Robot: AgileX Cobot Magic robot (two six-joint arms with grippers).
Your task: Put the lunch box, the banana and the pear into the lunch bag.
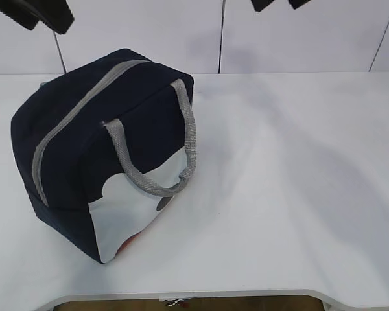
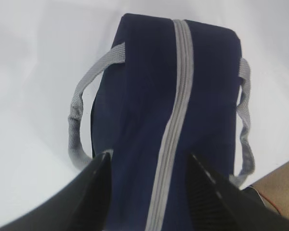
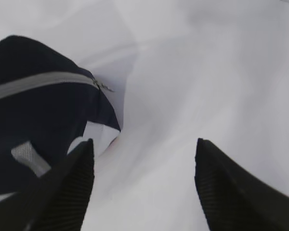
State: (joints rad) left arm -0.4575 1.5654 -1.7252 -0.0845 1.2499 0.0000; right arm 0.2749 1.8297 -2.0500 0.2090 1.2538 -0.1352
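The navy lunch bag (image 1: pixel 104 149) stands on the left of the white table, its grey zipper (image 1: pixel 84 103) shut along the top and a grey handle (image 1: pixel 181 142) hanging over its white side panel. The left wrist view looks down on the bag (image 2: pixel 149 96); my left gripper (image 2: pixel 149 161) is open and empty, high above its zipper (image 2: pixel 178 96). My right gripper (image 3: pixel 144 144) is open and empty above bare table, right of the bag (image 3: pixel 33 120), whose zipper pull (image 3: pixel 101 85) shows. The lunch box, banana and pear are out of view.
The white table (image 1: pixel 298 181) runs to the right of the bag, with its front edge (image 1: pixel 246 295) near the bottom. Dark parts of both arms (image 1: pixel 45 13) hang at the top of the exterior view.
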